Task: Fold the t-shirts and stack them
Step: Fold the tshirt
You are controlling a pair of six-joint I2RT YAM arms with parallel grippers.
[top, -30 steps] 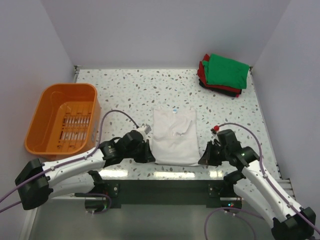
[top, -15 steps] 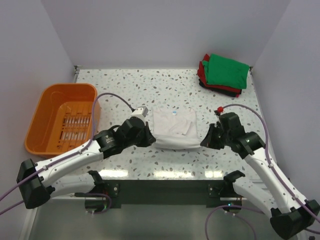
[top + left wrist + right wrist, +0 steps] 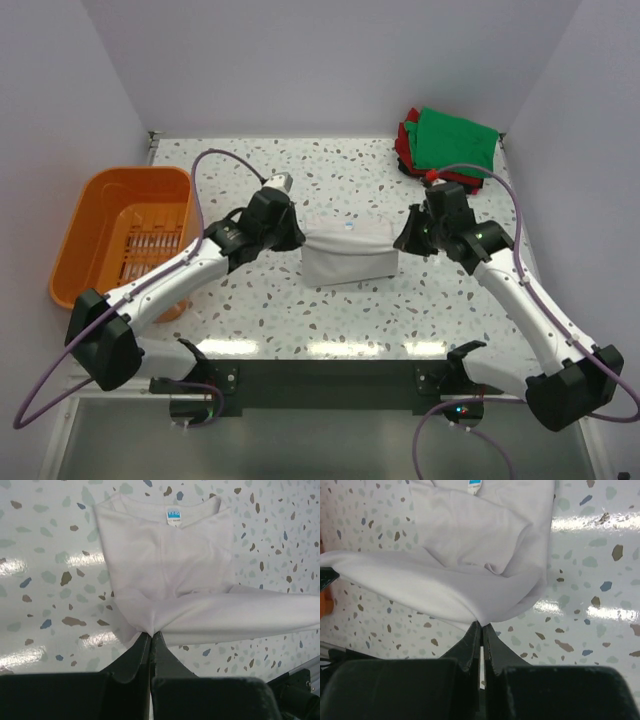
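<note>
We hold the white shirt at the middle of the tabletop, its hem doubled toward the collar. The left hand and right hand are each clamped on a corner. Uneven release could leave the fold crooked.

Off-white t-shirt cut by right edge, left wrist view; neck label print illegible.

The white t-shirt is soft, matt cloth, lightly creased; the green t-shirt looks much the same. The table is smooth, glossy speckled stone-look, glinting with light. The orange basket is smooth plastic. The left gripper and right gripper look matt black plastic.
</note>
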